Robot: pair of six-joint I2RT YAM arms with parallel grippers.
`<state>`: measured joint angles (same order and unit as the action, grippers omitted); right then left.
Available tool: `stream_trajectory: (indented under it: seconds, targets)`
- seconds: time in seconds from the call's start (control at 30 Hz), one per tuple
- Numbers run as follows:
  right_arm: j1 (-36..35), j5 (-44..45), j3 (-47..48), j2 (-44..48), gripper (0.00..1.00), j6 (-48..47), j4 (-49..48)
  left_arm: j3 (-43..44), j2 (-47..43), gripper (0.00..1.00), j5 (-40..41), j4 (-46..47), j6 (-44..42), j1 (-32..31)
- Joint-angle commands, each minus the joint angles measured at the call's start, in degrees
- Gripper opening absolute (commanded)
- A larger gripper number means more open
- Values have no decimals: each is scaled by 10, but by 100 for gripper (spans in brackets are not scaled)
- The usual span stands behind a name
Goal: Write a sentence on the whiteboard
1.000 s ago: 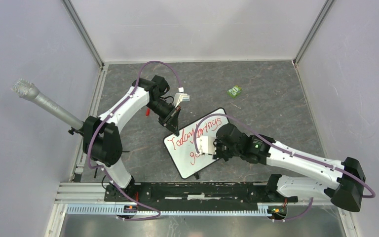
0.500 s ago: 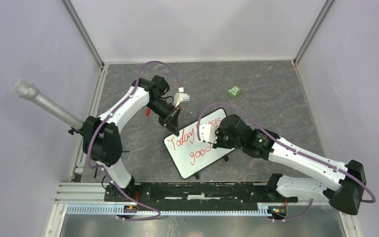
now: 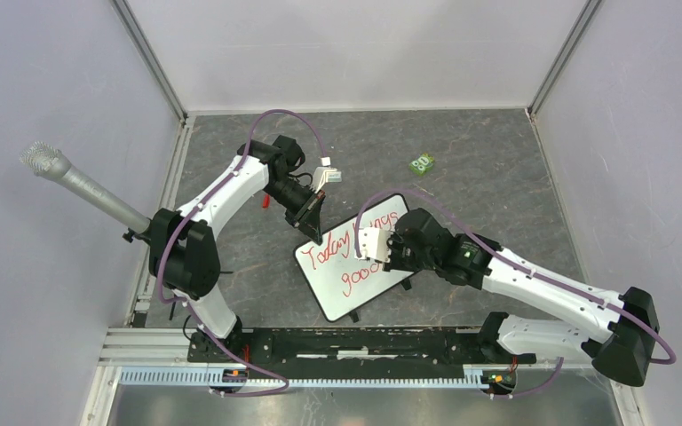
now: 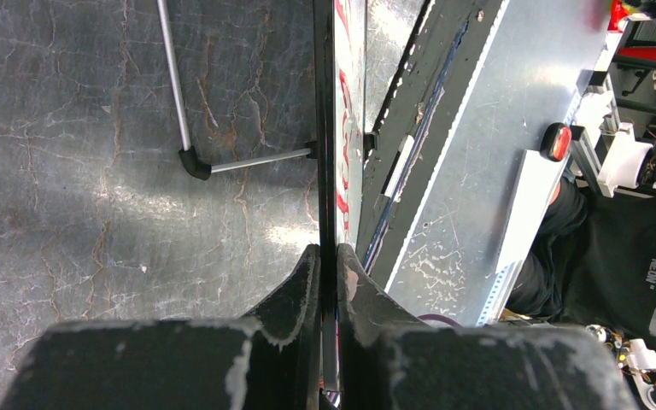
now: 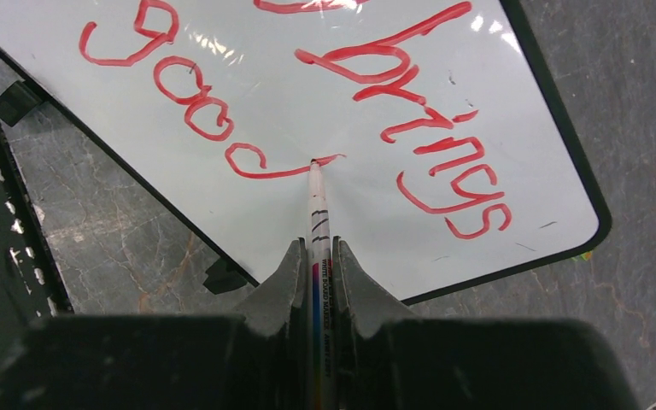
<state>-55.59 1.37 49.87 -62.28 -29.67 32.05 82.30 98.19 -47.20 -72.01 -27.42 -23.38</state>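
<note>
Red marker words, the sentence (image 5: 418, 111), stood on the whiteboard (image 5: 256, 73) in two slanted lines, "brings" above and "good" below. The board stood propped on its legs over the grey table (image 3: 497, 177) between both arms, its long axis running from near left to far right in the top view. The right gripper (image 5: 314, 248) was clenched on the marker pen (image 5: 317, 205). The board was directly ahead of it, and the pen tip touched the last stroke of "good". A next word would probably follow the long axis, into the narrow white strip between "brings" and the near rim. The left gripper (image 4: 328, 256) was clenched on the board's far-left rim. A small green object (image 3: 423, 163) lay well apart, and nothing blocked the strip.
</note>
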Motion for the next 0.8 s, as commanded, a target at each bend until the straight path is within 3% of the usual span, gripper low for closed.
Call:
stream_trajectory:
  seconds: [0.0,0.47,0.77]
  targets:
    - [1,-12,-15,7,0,1,7,-6,-13,2,0,17,4,-3]
    - [-3,-34,-49,2,0,-10,17,-7,-10,2,1,19,4,-3]
    - [-3,-28,-22,11,0,-15,34,-6,-9,2,0,18,5,-3]
